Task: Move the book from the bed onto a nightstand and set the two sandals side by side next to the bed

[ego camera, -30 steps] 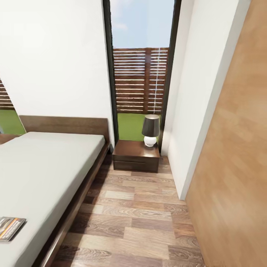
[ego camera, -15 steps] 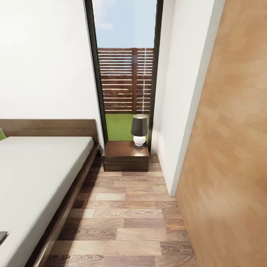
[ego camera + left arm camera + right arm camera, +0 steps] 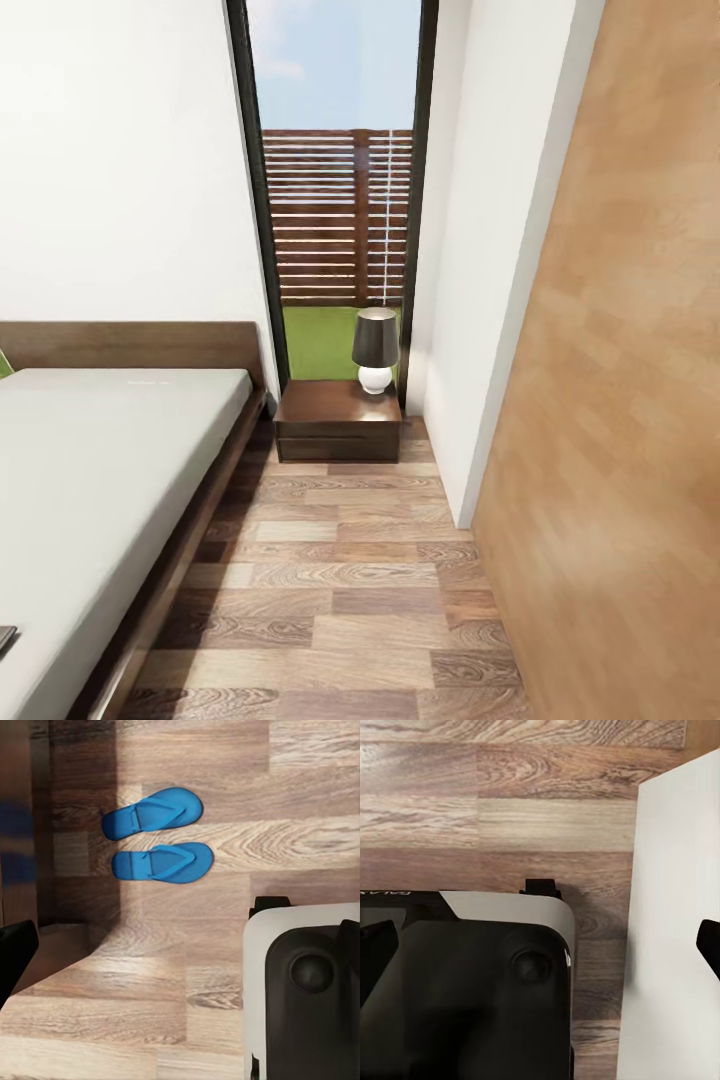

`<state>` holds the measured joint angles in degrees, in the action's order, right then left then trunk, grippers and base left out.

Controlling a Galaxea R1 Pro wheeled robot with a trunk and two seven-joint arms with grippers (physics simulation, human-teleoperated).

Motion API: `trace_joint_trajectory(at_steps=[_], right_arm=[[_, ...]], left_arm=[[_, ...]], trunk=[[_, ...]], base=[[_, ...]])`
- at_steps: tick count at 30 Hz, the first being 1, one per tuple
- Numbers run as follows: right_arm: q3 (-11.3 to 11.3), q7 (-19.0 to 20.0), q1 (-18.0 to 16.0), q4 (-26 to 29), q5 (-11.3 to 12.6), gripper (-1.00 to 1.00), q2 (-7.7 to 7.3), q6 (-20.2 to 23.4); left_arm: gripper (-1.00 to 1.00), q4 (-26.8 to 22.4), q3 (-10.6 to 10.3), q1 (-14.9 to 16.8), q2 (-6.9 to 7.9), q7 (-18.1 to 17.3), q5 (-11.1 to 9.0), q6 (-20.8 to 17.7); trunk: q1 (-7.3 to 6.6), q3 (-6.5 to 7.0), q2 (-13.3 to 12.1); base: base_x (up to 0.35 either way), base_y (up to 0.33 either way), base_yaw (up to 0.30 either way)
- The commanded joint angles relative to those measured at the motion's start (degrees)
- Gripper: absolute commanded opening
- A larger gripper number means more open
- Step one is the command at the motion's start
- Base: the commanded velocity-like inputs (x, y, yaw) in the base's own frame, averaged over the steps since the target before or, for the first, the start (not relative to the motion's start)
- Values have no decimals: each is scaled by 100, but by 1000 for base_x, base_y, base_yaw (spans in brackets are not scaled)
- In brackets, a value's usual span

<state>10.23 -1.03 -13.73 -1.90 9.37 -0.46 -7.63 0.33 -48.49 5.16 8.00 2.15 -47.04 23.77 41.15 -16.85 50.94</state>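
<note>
The left wrist view looks down on the plank floor (image 3: 150, 975), with the robot's white-and-black base (image 3: 300, 990) close by. Dark fingertips of the left gripper show at both edges of the picture; the fingers are wide apart. Beyond the base lie the two blue sandals (image 3: 159, 840), flat on the floor, side by side and almost touching, toes pointing the same way. Just beside their heel ends runs a dark brown strip in shadow, which may be the bed frame, though that cannot be told for certain.

The right wrist view also looks down on the base (image 3: 472, 982) and floor, with a white wall (image 3: 675, 930) beside it. Dark fingertips (image 3: 709, 941) show at both edges of that picture, well apart, so the right gripper stands wide and holds nothing.

In the head view, a dark sliver of the book (image 3: 5, 637) lies on the near edge of the bed (image 3: 90, 480), cut off by the picture's border. The mattress runs back to the brown headboard (image 3: 130, 343). Past the bed's far corner the nightstand (image 3: 338, 425) stands on the floor before the tall window (image 3: 335, 200). A lamp (image 3: 375, 350) with a dark shade sits at the nightstand's far right corner. A light wooden panel (image 3: 620, 400) rises along the right.
</note>
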Motion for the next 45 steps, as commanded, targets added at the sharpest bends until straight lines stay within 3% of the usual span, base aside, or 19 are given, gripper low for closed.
trace_joint_trajectory(at_steps=[1, 24, 45], right_arm=[[49, -3, -8, -20, 56, 100, 2, -37], [49, -3, -8, -20, 56, 100, 2, -37], [49, -3, -8, -21, 56, 100, 2, -37]], left_arm=[[100, 3, -48, 3, -1, 22, -14, 17], [100, 9, -46, 3, 0, 31, -16, 22], [100, 10, -46, 3, 2, 31, -16, 22]], trunk=[[0, -7, 5], [0, -7, 5], [0, -7, 5]], base=[[23, 0, -4], [183, -8, -1], [288, -13, 0]])
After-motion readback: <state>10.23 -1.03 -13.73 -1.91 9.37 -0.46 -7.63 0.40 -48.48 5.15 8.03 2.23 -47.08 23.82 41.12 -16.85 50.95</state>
